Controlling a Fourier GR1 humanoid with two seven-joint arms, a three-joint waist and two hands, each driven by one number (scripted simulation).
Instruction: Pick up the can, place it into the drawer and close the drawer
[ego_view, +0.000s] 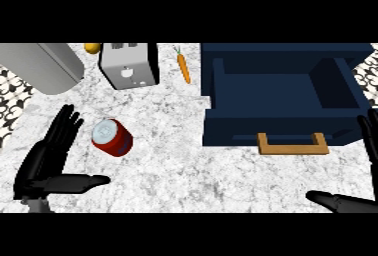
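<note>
**Inspector:** Location of the can (112, 137)?

**Assessor:** On the marble counter (177, 170), left of centre. It has a red body, and its silver top faces the view. It is well apart from the drawer (284, 97).

**Inspector:** Condition of the left hand (46, 162)?

**Assessor:** It lies at the lower left, fingers straight and close together, pointing away from the robot, thumb spread out to the right. The can sits just beside the fingertips, to their right, with a gap between. Nothing is held.

**Inspector:** Right hand (341, 201)?

**Assessor:** Partly cut off by the right edge. The thumb shows at the lower right and straight fingers rise along the edge near the drawer's front corner. The fingers are extended and grasp nothing.

**Inspector:** Drawer?

**Assessor:** Navy blue, pulled open toward the robot, inside visible from above. A tan handle (293, 145) is on its front face.

**Inspector:** Other items?

**Assessor:** At the far edge stand a toaster (129, 66), a carrot (183, 69) to its right, a small yellow object (92, 48) to the toaster's left, and a large grey cylinder (40, 65) at the far left.
</note>
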